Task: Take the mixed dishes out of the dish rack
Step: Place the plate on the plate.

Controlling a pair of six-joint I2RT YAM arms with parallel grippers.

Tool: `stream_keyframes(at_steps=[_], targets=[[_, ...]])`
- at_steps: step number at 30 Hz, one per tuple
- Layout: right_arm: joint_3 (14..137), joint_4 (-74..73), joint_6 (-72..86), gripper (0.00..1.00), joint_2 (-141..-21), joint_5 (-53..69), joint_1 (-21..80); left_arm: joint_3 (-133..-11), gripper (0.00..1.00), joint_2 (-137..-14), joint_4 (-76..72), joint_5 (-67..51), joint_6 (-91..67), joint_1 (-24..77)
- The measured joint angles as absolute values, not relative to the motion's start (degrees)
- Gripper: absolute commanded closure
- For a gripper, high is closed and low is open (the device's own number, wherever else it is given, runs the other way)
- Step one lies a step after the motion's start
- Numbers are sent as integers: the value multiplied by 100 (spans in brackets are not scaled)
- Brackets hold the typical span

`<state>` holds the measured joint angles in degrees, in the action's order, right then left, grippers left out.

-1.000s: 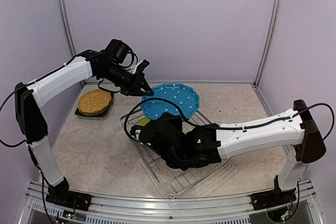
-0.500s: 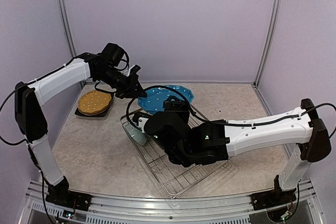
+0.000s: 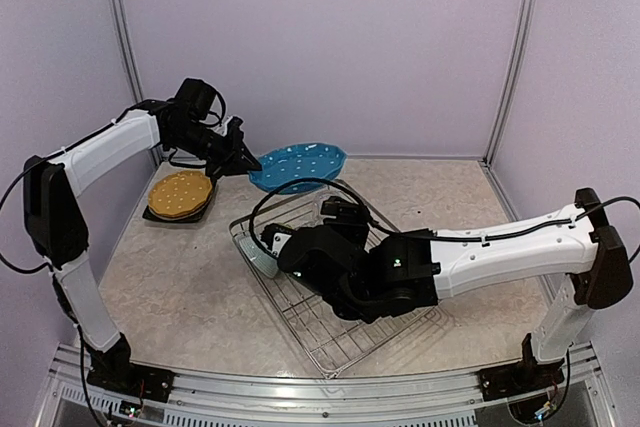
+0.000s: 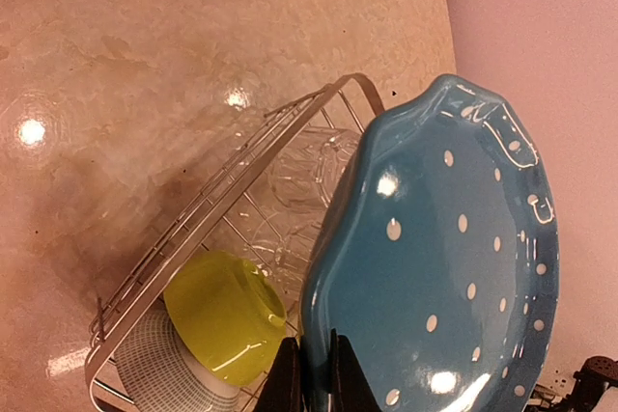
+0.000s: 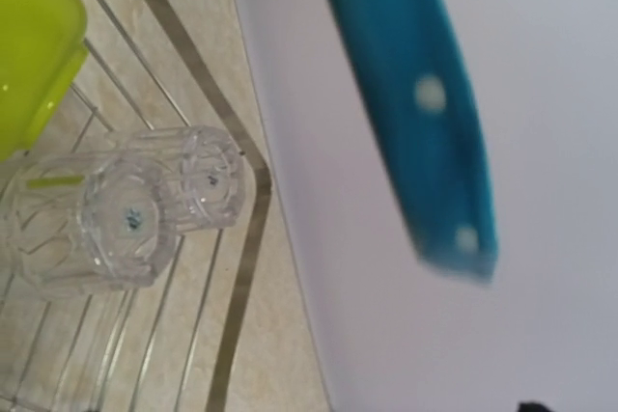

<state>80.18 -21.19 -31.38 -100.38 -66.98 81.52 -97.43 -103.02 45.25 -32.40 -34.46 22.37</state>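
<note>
Left hand (image 3: 243, 160) was clenched on the rim of the blue-dotted plate (image 3: 300, 165). The left wrist view showed the fingers (image 4: 290, 378) pinching the plate's lower edge. The plate was in the air at upper centre of the top view, above the far corner of the dish rack (image 3: 340, 342) and touching nothing else. It was tilted close to flat, with its long axis running left-right and the grip at its left end.

Key relation: the orange-dotted plate (image 3: 180, 192) sat on the black square plate (image 3: 152, 213) on the counter (image 3: 180, 287), at left of frame. That put the stack down and left of the held plate and well apart from it. The left arm was the nearer one. Judged next move: swing the plate left and lower it by the stack, levelling it first.

Right hand (image 3: 272, 242) was raised over the rack. Its fingers were hidden under its own arm in the top view, but it was released.

The rack held a lime bowl (image 4: 224, 314) nested on a ribbed pale bowl (image 4: 159, 369), and two clear glasses (image 5: 135, 209) standing upside down. The right arm was nearer to these.

No brands, labels or readable writing anywhere.
</note>
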Motion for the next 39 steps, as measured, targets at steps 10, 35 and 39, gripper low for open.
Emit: stream_keyframes(at_steps=[10, 35, 39], targets=[[8287, -2899, -2010, 6, -9839, -6331, 7935, -9284, 100, -9904, 4425, -2884, -3616, 928], [8600, -3638, 705, 5, -8718, -3361, 6311, -7367, 100, -8545, 3627, -1992, -3398, -1538], [8436, -3618, 1114, 4, -8453, -2626, 5972, -6997, 100, -8545, 3118, -1861, -3264, -1605]])
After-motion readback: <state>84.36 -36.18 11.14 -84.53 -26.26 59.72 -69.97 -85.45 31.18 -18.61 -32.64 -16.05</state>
